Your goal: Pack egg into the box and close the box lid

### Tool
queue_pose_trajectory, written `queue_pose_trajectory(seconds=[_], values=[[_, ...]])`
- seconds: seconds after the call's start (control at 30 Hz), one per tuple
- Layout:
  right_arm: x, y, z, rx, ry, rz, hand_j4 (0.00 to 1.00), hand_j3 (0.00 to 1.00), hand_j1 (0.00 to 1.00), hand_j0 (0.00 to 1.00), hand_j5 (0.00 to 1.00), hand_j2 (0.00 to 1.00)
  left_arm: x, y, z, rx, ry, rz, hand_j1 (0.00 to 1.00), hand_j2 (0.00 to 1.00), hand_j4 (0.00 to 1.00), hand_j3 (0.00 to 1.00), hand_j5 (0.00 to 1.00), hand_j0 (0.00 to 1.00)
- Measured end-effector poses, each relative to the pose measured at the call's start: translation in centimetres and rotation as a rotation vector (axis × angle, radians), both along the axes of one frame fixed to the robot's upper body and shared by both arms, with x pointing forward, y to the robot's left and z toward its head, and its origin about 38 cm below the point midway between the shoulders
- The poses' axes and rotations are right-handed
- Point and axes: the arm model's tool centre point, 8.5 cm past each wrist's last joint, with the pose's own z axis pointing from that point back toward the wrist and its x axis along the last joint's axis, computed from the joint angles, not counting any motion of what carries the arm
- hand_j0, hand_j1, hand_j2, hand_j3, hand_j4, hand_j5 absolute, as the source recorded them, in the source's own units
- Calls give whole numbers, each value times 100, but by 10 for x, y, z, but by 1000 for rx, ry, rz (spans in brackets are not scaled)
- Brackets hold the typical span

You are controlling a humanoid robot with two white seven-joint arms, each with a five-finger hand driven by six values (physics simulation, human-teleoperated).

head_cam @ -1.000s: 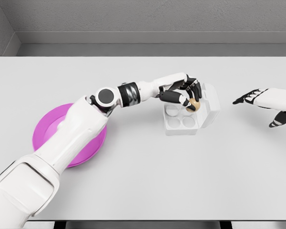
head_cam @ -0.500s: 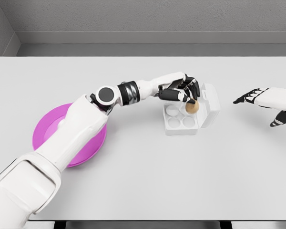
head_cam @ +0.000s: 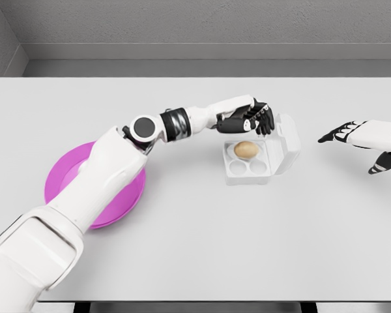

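**Fingers off the egg, lid standing to the right**

Fingers [head_cam: 259, 121] of the left hand [head_cam: 251, 119] are curled loosely and hold nothing; they hang just above the far edge of the box [head_cam: 249, 171], a little up and to the right of the egg [head_cam: 246, 149]. The egg lies in the back row of the tray, its long axis running left to right, and it looks to straddle the two rear cups rather than sit neatly in one, though from this angle I cannot be certain. The two front cups are bare.

What matters now is the lid [head_cam: 286, 147]. It stands open on the right side of the box, tilted outward, so its free edge faces up and away from the left hand. To shut it, something must push it from the right toward the left, over the egg. The left hand is the nearer one, almost touching the top of the lid, but it sits on the hinge-inward side. The right hand [head_cam: 368, 140] waits well apart to the right above the table [head_cam: 195, 248], fingers spread and empty, on the lid's outer face, which seems the handier side for the push.

A pink plate [head_cam: 55, 179] sits on the left, partly under the left arm.
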Motion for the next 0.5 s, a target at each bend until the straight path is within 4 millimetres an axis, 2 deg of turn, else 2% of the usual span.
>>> queue_pose_trajectory(seconds=[0.07,0.33,0.43,0.47,0.5], values=[[0,0,0,0,0,0,100,100,100,100,100,100,0,2,3,-14,-19,-3,44,44,44,44,44,44],[0,0,1,-1,-1,3,100,100,100,100,100,100,0,9,12,-58,-100,-23,44,44,44,44,44,44],[0,0,2,-2,-4,5,100,100,100,100,100,100,4,24,24,-61,-163,-24,47,47,47,47,47,47],[0,0,2,-2,-4,6,100,100,100,100,100,100,4,28,28,-63,-184,-30,55,55,55,55,55,55],[0,1,2,-2,-5,7,100,100,100,100,100,100,3,36,35,-61,-214,-36,79,79,79,79,79,79]])
